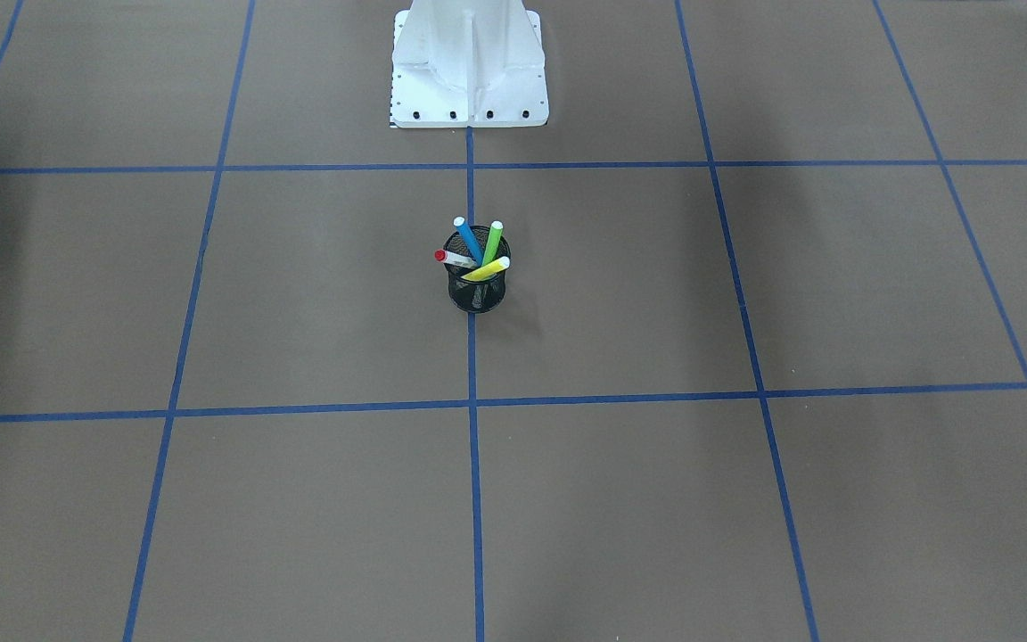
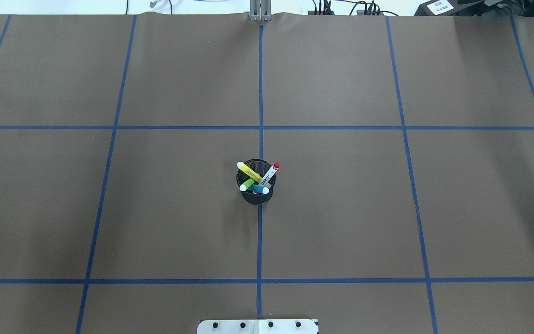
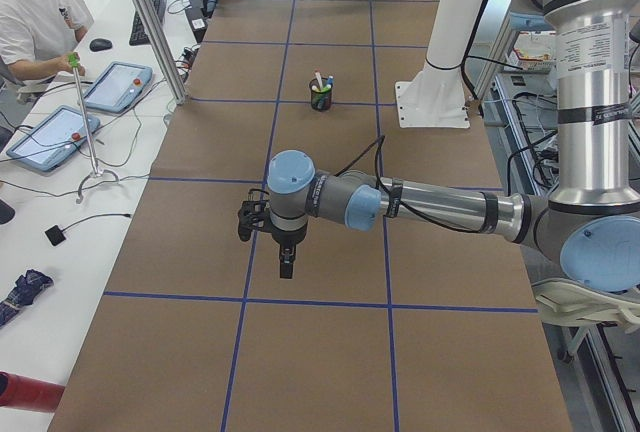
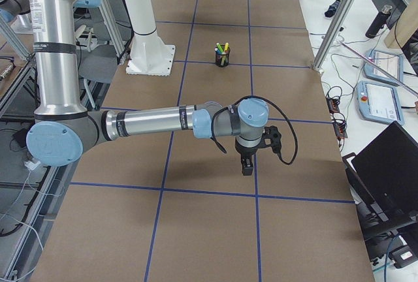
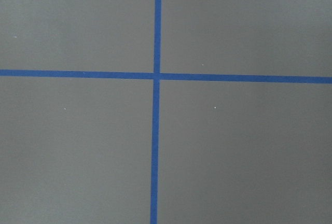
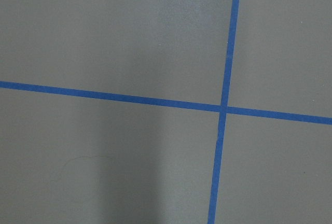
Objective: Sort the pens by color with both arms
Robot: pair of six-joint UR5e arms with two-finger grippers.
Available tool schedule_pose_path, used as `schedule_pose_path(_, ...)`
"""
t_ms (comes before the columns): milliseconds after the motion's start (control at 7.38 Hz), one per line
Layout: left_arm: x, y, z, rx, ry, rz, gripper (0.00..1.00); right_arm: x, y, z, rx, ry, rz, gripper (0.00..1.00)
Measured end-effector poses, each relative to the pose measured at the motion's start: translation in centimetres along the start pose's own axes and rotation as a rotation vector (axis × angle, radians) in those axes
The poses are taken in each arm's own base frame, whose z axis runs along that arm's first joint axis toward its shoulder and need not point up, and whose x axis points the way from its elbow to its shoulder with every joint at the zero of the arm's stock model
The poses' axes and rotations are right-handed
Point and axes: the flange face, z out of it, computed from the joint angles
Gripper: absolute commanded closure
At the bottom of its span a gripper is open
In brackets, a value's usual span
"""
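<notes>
Pens [image 2: 250,172] lean near-upright in cup [image 2: 257,198], midway between left gripper [image 3: 287,260] and right gripper [image 4: 247,163]. Whether either gripper is open: cannot tell.

lower ends of the pens [image 2: 250,173] hidden inside the mesh cup [image 2: 257,198]; pedestal base [image 2: 257,326] cropped.

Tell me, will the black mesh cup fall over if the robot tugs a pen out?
It might tip: the mesh cup looks light, see-through and taller than wide. The yellow pen leans on its rim, so a sideways tug could drag it. A straight lift seems safer.
</notes>
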Motion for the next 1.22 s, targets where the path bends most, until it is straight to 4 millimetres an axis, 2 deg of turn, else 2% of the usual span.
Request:
schedule_pose_path(542, 1.2, 0.9, -0.2, -0.037, 0.116, -0.013, 0.00, -0.1, 0.1, 0.0, 0.003, -0.009, -0.006, 0.01)
schedule_pose_path(1220, 2.1, 0.6, -0.8, -0.030, 0.153, 0.004, 0.00, -0.4, 0.4, -0.1, 0.009, -0.027, -0.015, 0.01)
